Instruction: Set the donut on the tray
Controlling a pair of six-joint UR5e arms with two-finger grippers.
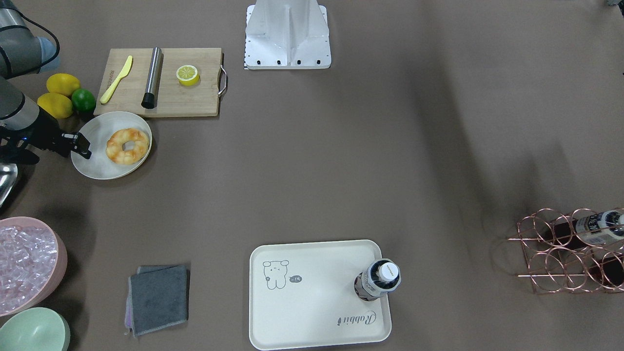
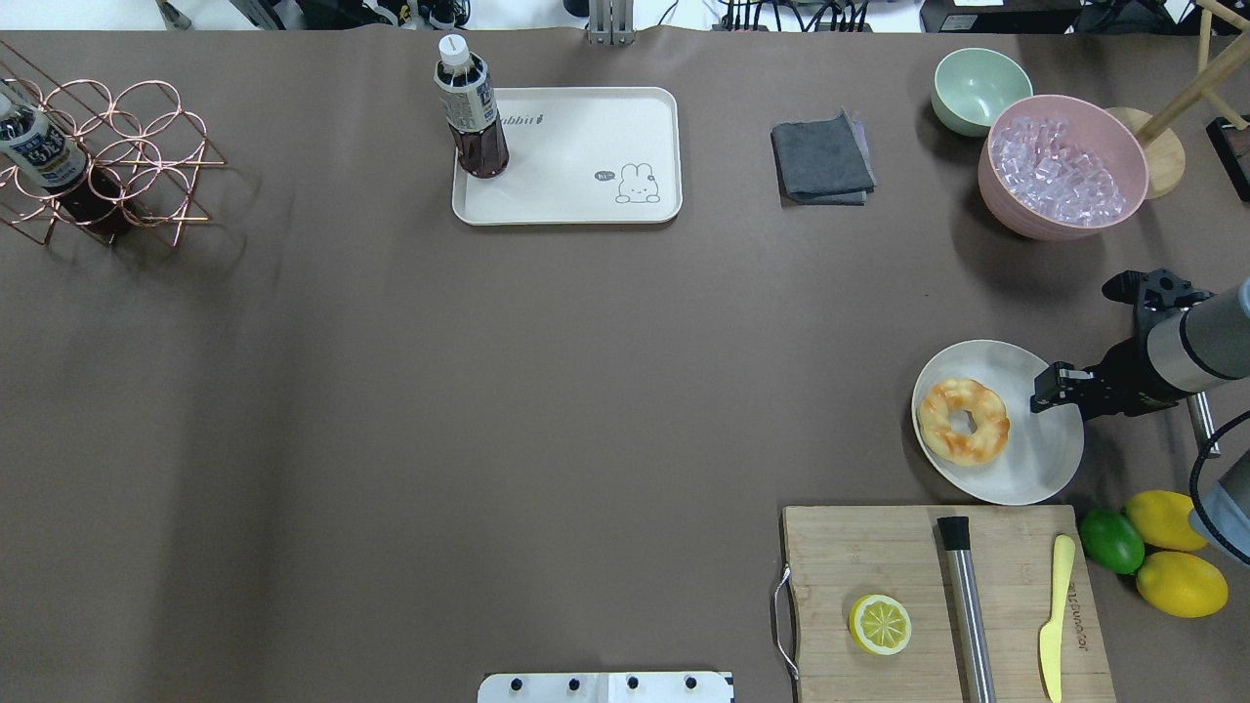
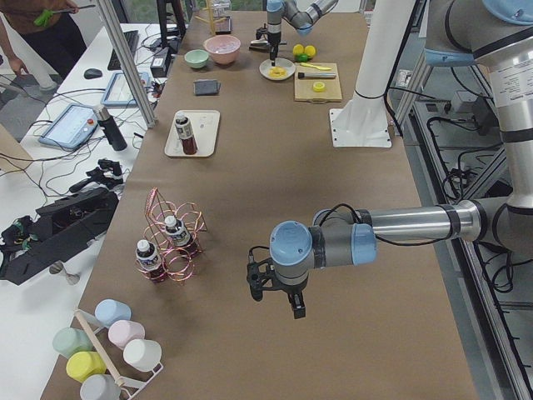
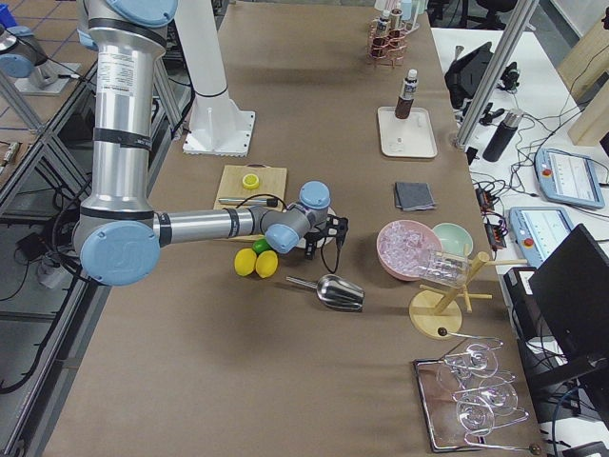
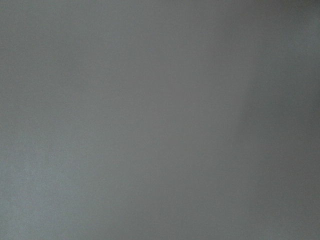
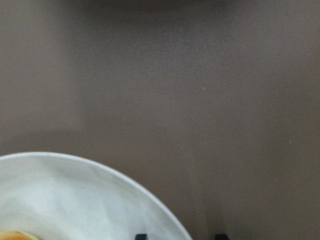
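Right gripper (image 2: 1047, 389) hung over the right-hand rim of the round plate (image 2: 1040, 469) in the overhead view, its fingertips (image 6: 141, 236) parted and empty. Just beside it, on the plate's left half, lay the donut (image 2: 964, 421). The tray (image 2: 586, 200) sat well apart at upper centre, a bottle (image 2: 472, 117) standing in its left corner. The donut looked light, soft and glossy, probably squashy and slick, so a gentle pinch across one side of the ring seemed best. The left gripper (image 3: 275, 292) was parted.
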